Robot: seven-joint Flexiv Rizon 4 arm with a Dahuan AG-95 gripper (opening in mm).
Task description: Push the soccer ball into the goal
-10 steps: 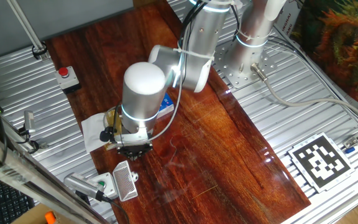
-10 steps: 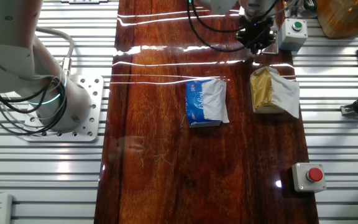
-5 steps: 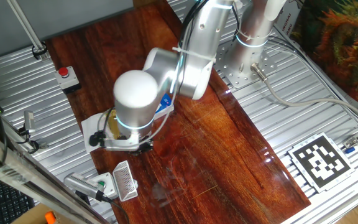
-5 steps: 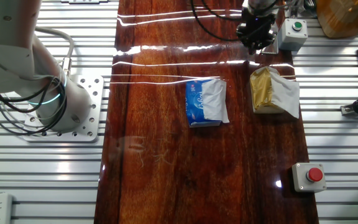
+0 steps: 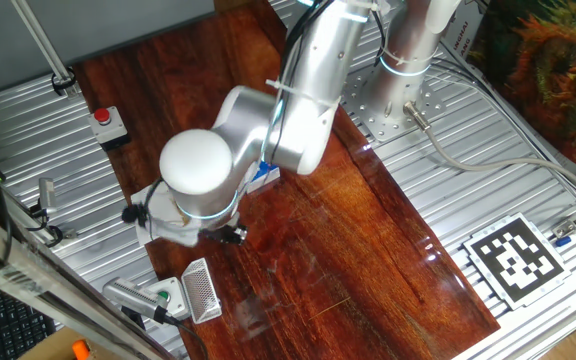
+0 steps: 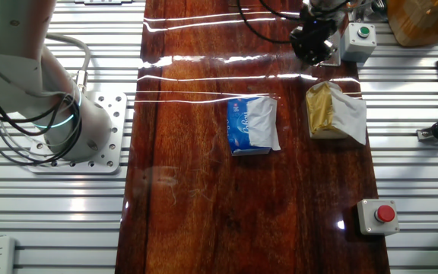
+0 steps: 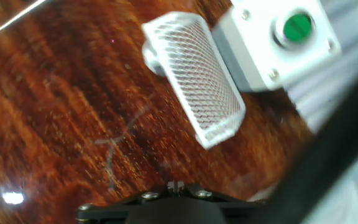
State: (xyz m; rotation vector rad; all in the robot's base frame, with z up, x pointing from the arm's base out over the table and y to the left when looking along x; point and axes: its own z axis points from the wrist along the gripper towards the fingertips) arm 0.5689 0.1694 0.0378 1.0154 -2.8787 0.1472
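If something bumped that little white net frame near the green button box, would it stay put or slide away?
The goal would probably slide or tip easily: its frame looks thin and its filling is only fine mesh, so it seems light. It lies close beside the green button box, which might stop it moving that way. The polished tabletop likely offers little grip.

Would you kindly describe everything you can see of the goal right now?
The goal is a small white rectangular frame filled with fine grey mesh, apparently plastic. It sits on the dark wooden table near its edge, close beside the white box with the green button; contact between them is unclear. In one fixed view it appears just below the arm's wrist. No ball is visible in it.
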